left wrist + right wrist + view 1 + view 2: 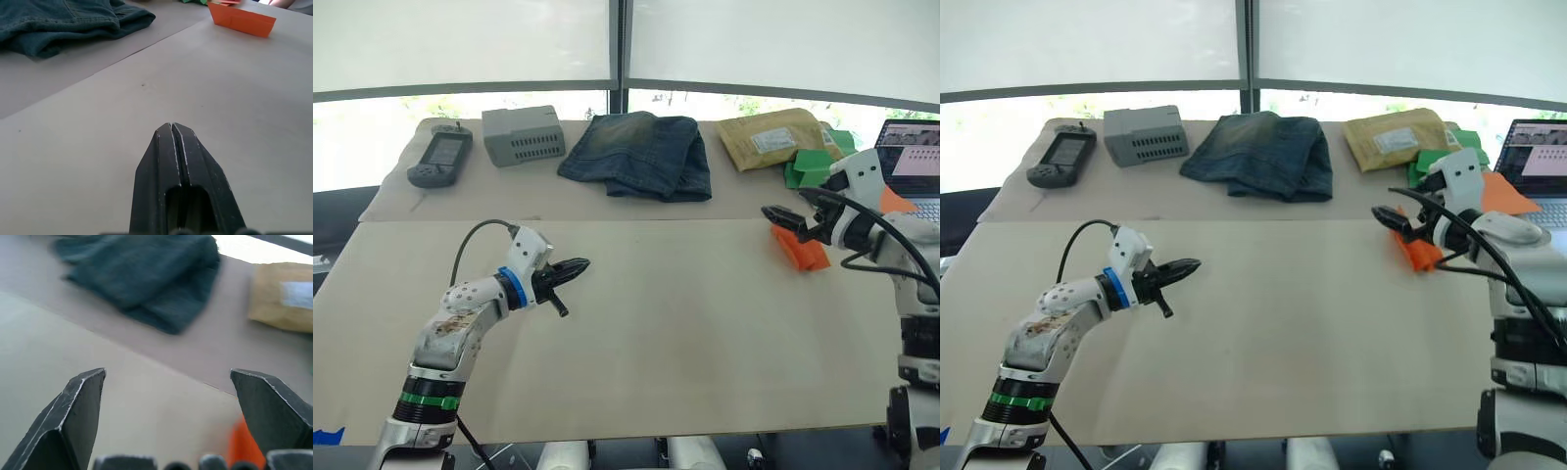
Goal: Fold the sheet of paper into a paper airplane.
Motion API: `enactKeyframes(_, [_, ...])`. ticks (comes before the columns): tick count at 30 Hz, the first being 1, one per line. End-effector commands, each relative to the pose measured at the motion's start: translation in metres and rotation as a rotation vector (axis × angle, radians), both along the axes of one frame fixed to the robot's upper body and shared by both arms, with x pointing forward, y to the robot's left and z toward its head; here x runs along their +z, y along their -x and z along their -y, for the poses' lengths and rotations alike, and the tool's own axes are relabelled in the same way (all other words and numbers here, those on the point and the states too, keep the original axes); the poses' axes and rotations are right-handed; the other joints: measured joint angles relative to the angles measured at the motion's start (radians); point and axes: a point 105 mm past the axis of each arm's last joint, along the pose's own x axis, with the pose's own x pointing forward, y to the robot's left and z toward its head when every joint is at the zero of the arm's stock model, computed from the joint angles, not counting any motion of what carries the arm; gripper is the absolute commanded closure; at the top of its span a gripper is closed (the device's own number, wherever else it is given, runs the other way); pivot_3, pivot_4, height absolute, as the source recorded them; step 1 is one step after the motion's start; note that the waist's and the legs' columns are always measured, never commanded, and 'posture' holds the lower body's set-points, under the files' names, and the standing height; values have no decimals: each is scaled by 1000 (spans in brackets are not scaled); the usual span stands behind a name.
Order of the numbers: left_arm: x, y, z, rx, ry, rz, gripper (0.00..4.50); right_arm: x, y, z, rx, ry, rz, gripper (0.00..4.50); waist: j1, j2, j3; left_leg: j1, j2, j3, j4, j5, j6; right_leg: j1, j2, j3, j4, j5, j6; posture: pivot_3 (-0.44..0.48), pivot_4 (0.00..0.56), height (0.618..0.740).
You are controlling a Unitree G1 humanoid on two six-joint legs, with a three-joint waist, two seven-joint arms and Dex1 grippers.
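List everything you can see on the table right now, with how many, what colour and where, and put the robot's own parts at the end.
Table: one, beige, across the front; a second beige surface behind it.
Paper airplane: one, bright orange, folded, lying at the right, just under the right gripper.
Jeans: one folded pair, dark blue, back centre.
Box: one, grey, vented, back left of the jeans.
Handheld device: one, dark grey with a screen, far back left.
Padded envelope: one, tan with a white label, back right.
Green folded papers: a small pile, count unclear, behind the right gripper.
Laptop: one, open, far right edge.
Left gripper: black, shut, empty, above the table's left half.
Right gripper: black, open, over the orange paper.
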Motion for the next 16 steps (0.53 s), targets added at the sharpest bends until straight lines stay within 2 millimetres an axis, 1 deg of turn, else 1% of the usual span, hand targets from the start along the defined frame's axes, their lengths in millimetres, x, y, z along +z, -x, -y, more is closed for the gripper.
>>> enactKeyframes(1, [6,10,-6,-12,-10,37,4500,-1,33,-25,148,-34,25,20,-1,1,0,-1,-1,-1,0,0,0,-1,-1,0,0,0,0,0,150,722])
enactKeyframes(2, [5,12,-8,-5,-6,28,4500,-4,36,-26,139,-35,33,20,-2,1,0,-1,-1,-3,0,0,0,-1,-2,1,0,0,0,0,150,722])
enactKeyframes(3, [1,15,-13,16,-5,16,4500,-14,39,-26,115,-23,26,20,-4,1,0,-1,-2,-3,1,0,0,-1,-3,2,0,0,0,0,150,722])
enactKeyframes(6, [-10,25,-21,62,-7,-8,4500,-31,44,-29,78,-27,21,20,-7,0,1,1,-1,-2,4,0,0,1,-3,4,-1,0,4,0,150,722])
enactKeyframes(7, [-13,28,-22,73,-9,-13,4500,-33,44,-30,67,-38,30,20,-7,0,1,2,-1,-1,4,0,0,1,-3,4,-1,-1,7,0,150,722])
enactKeyframes(9, [-21,33,-25,108,-15,-31,4500,-40,45,-31,40,-47,43,20,-5,0,1,5,0,0,4,0,0,2,-2,4,1,-2,7,0,150,722])
enactKeyframes(11, [-24,38,-27,147,-3,-35,4500,-50,43,-29,5,-46,57,20,-5,0,1,6,1,1,4,0,0,2,-2,3,3,-2,6,0,150,722])
enactKeyframes(16, [-36,42,-33,220,5,-45,4500,-64,40,-30,-28,-56,72,20,-4,0,1,7,1,6,4,1,0,2,-1,3,5,-3,2,0,150,722])
